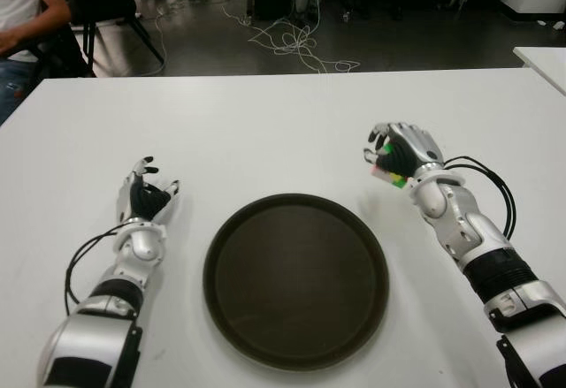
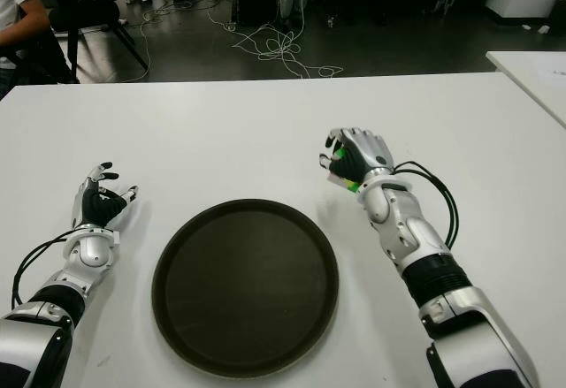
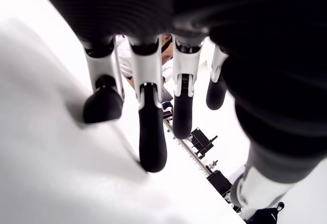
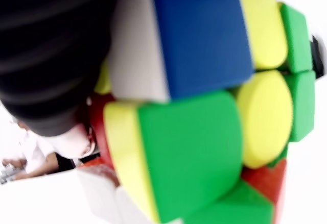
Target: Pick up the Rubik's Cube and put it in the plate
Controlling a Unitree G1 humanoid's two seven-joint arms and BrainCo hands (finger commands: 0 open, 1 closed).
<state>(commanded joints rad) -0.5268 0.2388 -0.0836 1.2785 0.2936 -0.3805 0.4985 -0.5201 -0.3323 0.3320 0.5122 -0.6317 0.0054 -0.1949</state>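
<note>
Gripping Rubik's Cube [image 1: 386, 166], right hand [image 1: 404, 153] fingers hiding most of it, beside plate [image 1: 296, 284], left hand [image 1: 148, 195] slack, empty.

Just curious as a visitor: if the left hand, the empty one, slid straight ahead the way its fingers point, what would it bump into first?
Probably nothing: beyond the left hand only bare white table shows up to its far edge. The brown plate lies off to its right.
</note>
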